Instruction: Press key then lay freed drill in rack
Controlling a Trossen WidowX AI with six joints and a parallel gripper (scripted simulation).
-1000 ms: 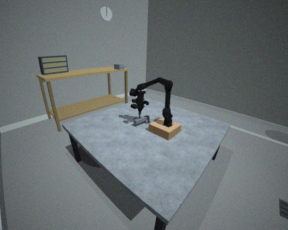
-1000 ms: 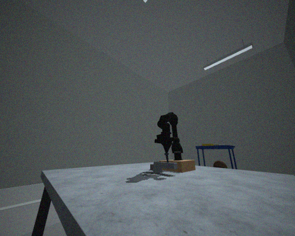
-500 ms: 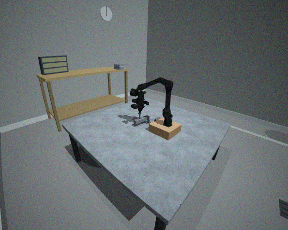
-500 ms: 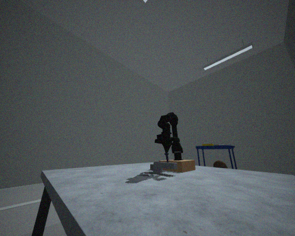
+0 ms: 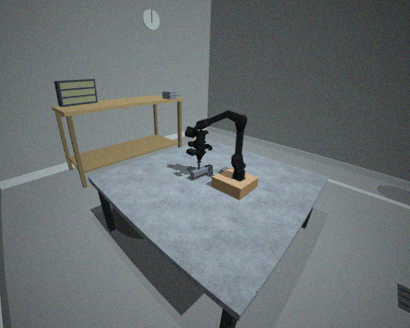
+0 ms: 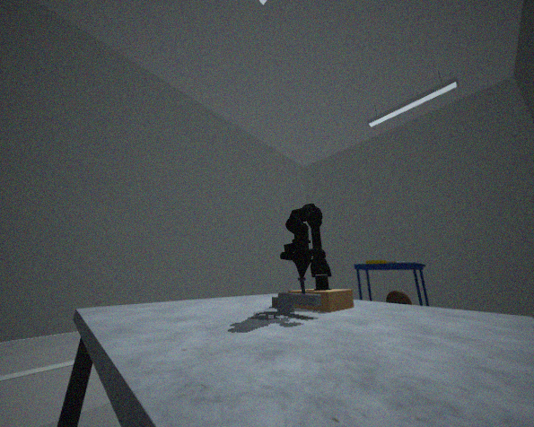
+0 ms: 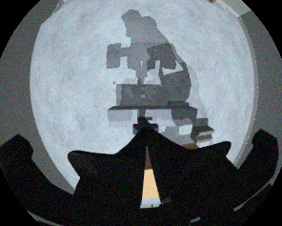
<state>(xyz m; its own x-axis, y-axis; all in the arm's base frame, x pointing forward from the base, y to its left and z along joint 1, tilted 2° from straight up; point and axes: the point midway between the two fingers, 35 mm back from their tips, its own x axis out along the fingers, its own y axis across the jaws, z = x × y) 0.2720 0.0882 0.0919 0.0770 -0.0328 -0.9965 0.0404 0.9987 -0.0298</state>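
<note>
My gripper (image 5: 199,160) (image 6: 302,274) (image 7: 147,131) points straight down and is shut, with nothing to be made out between its tips. The tips are at the top of a thin upright dark piece (image 5: 198,165) (image 6: 302,285), which stands on the long grey block (image 5: 200,172) (image 6: 307,300) (image 7: 120,116). In the wrist view a dark blue crosspiece (image 7: 153,128) shows just beyond the tips. I cannot tell whether the thin piece is the key or the drill. A small stepped piece (image 7: 203,131) lies beside the block and may be the rack; the fingers hide part of this area.
The arm's wooden base (image 5: 229,183) (image 6: 339,300) stands close beside the grey block on the table (image 5: 198,225) (image 6: 303,377). A wooden bench (image 5: 120,103) with a drawer unit (image 5: 77,92) stands behind. A blue table (image 6: 395,266) stands farther off.
</note>
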